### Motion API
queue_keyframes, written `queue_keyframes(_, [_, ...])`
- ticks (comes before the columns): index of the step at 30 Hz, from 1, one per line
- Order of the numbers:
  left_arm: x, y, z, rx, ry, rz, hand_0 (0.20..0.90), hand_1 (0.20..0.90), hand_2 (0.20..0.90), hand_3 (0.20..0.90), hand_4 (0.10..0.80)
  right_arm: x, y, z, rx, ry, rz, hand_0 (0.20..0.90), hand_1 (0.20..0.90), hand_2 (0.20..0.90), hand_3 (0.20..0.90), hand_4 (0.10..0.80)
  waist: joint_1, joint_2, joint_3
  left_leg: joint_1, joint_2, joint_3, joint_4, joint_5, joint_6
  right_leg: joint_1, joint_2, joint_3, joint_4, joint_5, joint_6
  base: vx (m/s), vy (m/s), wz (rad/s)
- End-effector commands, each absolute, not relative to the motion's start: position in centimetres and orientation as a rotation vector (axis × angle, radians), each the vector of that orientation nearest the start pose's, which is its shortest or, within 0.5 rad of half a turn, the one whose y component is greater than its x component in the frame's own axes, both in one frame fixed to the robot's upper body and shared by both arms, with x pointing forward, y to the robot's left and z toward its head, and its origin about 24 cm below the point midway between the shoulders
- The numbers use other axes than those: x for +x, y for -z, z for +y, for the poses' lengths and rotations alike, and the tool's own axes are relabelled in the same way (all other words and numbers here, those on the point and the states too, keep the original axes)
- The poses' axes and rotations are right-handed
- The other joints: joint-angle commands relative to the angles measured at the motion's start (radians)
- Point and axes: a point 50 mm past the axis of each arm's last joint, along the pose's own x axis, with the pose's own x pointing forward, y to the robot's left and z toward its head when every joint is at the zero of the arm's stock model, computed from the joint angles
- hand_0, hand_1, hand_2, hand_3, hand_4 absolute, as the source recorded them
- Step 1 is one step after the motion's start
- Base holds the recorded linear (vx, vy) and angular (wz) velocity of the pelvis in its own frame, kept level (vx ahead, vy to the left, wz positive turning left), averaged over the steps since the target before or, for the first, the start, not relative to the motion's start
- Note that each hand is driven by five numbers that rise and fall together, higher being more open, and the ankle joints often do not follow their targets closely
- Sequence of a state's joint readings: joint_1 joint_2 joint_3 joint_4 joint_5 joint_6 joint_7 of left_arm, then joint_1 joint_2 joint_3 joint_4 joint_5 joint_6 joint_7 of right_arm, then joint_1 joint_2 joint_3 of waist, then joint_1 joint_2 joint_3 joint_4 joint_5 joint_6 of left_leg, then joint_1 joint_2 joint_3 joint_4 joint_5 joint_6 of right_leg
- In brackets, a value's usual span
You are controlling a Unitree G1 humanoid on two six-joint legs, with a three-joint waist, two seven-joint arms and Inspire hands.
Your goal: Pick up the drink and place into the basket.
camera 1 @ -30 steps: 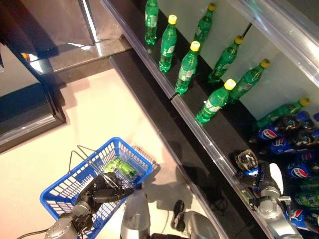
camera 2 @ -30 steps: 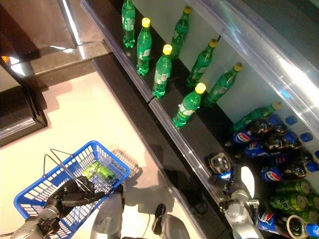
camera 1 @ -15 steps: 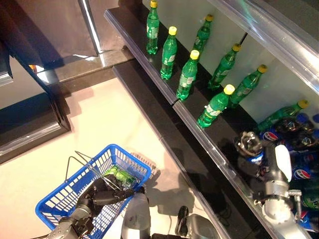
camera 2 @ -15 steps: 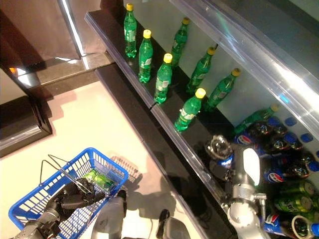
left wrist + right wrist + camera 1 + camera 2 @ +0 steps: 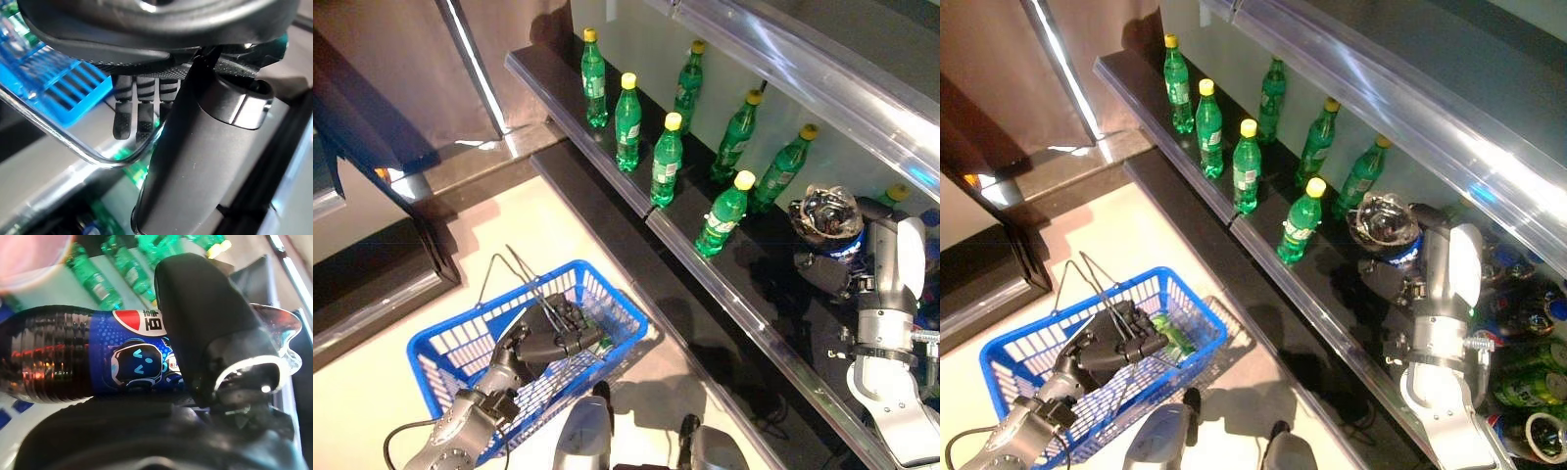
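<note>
Above the shelf's front edge (image 5: 744,313), the cola bottle (image 5: 826,217) sat lifted in the right hand (image 5: 1400,284), fingers wrapped round its labelled middle, base towards the camera. The blue basket (image 5: 431,352) hung well away on the floor side, its wire handle (image 5: 73,147) hooked in the left hand (image 5: 548,338)'s curled fingers. The carry looked to run across to that side.
</note>
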State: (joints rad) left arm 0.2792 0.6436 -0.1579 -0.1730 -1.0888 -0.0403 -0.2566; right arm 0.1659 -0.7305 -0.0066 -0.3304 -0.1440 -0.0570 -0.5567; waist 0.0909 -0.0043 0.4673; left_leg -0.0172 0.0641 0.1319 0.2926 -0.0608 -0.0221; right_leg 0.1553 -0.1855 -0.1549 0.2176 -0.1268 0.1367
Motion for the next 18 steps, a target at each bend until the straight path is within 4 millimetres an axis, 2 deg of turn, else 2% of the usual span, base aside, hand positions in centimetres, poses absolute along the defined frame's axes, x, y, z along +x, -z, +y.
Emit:
queue_keyframes(1, [19.8,-14.0,17.9,-0.617,0.678,-0.471,0.3,0.3,0.3,0.2,0.1,22.0,-19.7,-21.7,-0.714,0.211,-0.827,0.3,0.3,0.3,0.2,0.1,-0.017,0.01,-0.246,0.038,0.074,-0.055,0.07,0.082,-0.117,-0.051,-0.016,-0.023,-0.048,0.165,0.042,-0.008,0.064,0.01])
queue_keyframes(9, [20.3,-16.3,16.7,-0.667,0.754,-0.6,0.3,0.3,0.3,0.2,0.1,21.9,-19.6,-19.4,-0.559,0.07,-0.842,0.3,0.3,0.3,0.2,0.1,-0.028,0.021,-0.27,0.05,0.079,-0.056,0.051,0.091,-0.127,-0.048,-0.017,-0.022,-0.053,0.154,0.027,-0.008,0.057,0.0])
queue_keyframes(18, [20.3,-16.1,14.5,-0.752,0.841,-0.517,0.3,0.3,0.3,0.2,0.1,20.7,-21.0,-17.1,-0.362,-0.023,-0.983,0.3,0.3,0.3,0.2,0.1,-0.03,0.026,-0.272,0.05,0.079,-0.062,0.045,0.086,-0.128,-0.052,-0.021,-0.014,-0.057,0.149,0.024,0.0,0.011,0.0])
